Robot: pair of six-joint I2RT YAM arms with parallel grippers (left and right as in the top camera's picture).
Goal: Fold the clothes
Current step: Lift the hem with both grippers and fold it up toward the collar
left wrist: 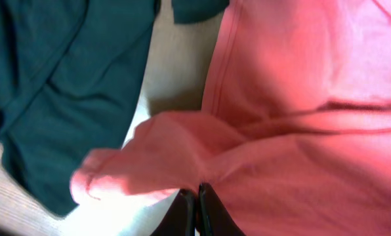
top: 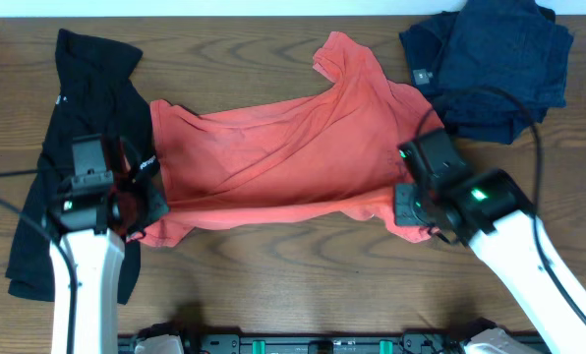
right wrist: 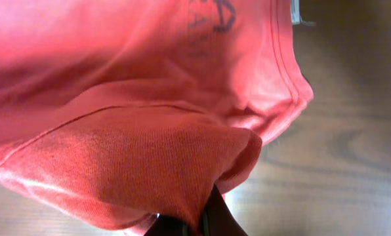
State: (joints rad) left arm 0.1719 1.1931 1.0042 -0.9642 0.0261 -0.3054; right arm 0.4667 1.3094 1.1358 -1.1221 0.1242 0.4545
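One red shirt point(top: 273, 157), one black garment point(top: 87, 74) and one blue pile point(top: 499, 59) are seen on one table point(top: 303, 285). Two grippers are counted: left gripper point(left wrist: 196, 208), right gripper point(right wrist: 205, 219).

Overhead faces straight down; both wrist views close, sharing T-shirt point(top: 273, 157).

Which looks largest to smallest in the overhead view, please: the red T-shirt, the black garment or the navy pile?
1. red T-shirt: clearly largest.
2 and 3. black garment and navy pile: too alike to rank; the first is partly hidden, the second cropped.
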